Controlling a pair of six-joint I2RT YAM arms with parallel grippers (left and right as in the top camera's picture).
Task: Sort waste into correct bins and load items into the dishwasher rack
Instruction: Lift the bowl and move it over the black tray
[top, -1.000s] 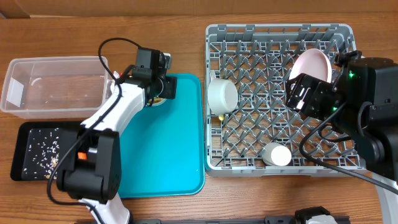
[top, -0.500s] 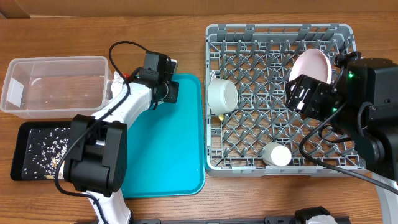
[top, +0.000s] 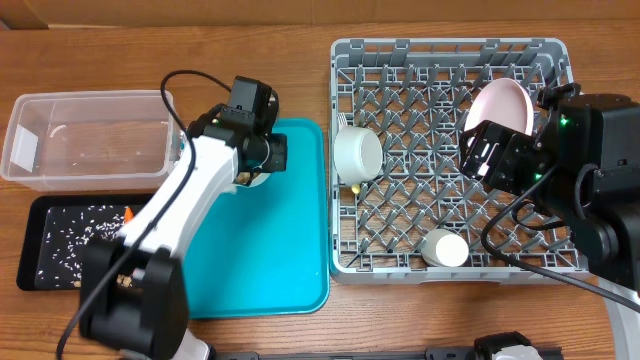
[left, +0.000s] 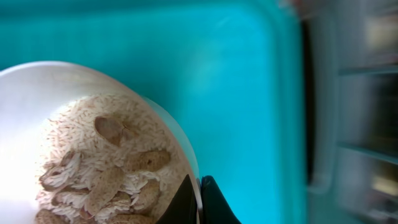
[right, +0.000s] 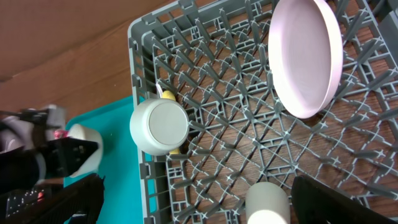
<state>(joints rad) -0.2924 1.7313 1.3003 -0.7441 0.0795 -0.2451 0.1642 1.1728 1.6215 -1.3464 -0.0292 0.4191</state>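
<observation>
My left gripper (left: 199, 200) is shut on the rim of a pale bowl (left: 37, 118) that holds beige rice and nut-like bits (left: 106, 168). It hangs over the middle of the teal tray's far part, by the clear tub (top: 85, 135). In the overhead view the left gripper (top: 258, 168) covers most of the bowl (top: 246, 180). The black tray (top: 60, 240) holds scattered rice and an orange carrot (top: 130, 212). My right gripper (right: 208, 208) stands open above the grey dishwasher rack (top: 450, 50). The rack holds a pink plate (right: 305, 59), an upturned bowl (right: 158, 127), a white cup (right: 267, 205) and a yellow spoon (right: 166, 95).
The teal serving tray (top: 270, 250) lies between the bins and the rack, with a crumpled white napkin and something red at its far left. The clear tub looks nearly empty. Bare wooden table (top: 300, 20) runs along the far side and the front edge.
The left jaws have closed onto the bowl's rim. The left arm's elbow swung out toward the black tray. The right arm has not moved.
</observation>
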